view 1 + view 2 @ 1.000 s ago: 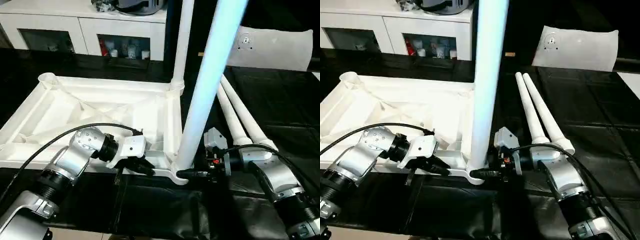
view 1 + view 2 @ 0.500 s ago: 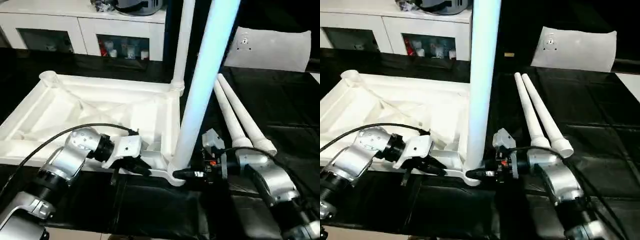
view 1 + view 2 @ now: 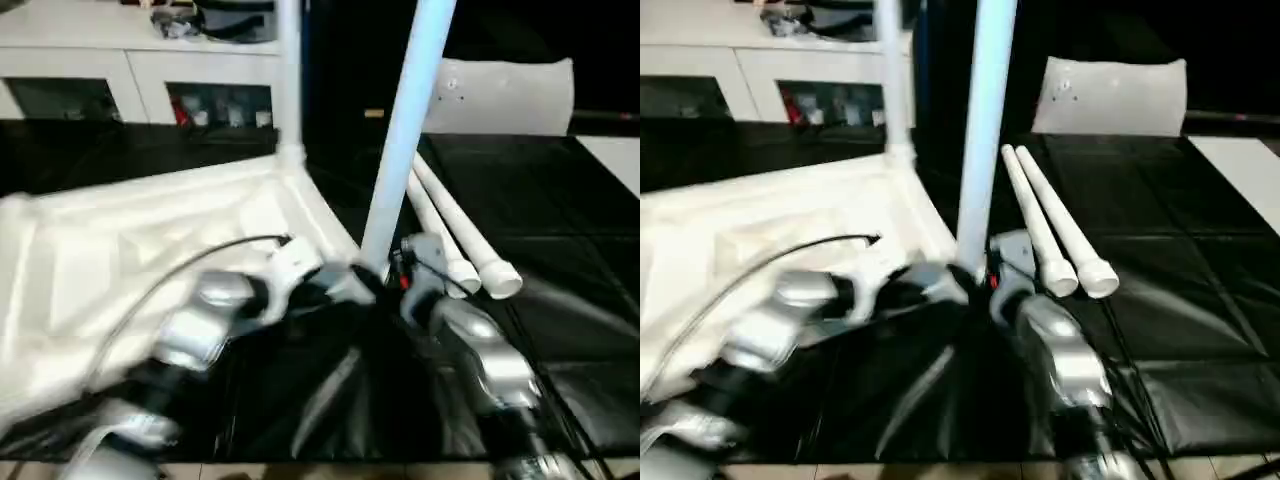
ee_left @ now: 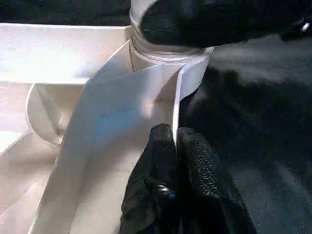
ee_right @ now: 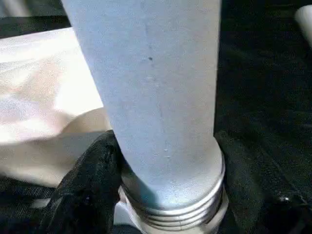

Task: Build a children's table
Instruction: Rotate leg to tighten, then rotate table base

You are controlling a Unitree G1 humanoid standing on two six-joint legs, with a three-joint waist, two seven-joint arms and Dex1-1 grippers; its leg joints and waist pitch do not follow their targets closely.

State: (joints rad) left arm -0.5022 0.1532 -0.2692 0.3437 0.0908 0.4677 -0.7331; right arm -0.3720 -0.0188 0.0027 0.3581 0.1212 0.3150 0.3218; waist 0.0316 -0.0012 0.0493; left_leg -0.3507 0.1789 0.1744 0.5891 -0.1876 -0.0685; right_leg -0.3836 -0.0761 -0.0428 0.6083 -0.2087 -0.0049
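The children's table top (image 3: 120, 250) lies upside down on the black surface. One white leg (image 3: 289, 80) stands in its far corner socket. A second leg (image 3: 405, 130) stands upright in the near corner socket (image 4: 165, 66). My right gripper (image 5: 168, 161) is shut around this leg's base, a black finger (image 5: 87, 185) pressed against it just above the threaded end. My left gripper (image 4: 175, 134) is shut on the thin edge wall (image 4: 174, 97) of the top, right beside that socket. Two loose legs (image 3: 455, 235) lie side by side to the right.
A white cabinet (image 3: 140, 70) with shelves stands at the back left. A white bag-like sheet (image 3: 505, 95) lies at the back right. The black-covered work surface (image 3: 560, 300) stretches to the right, with a pale strip (image 3: 1240, 165) at its right edge.
The whole view has swung and blurred, so the camera moved. The table top looks turned, its near corner now nearer the loose legs. Both grippers keep their holds.
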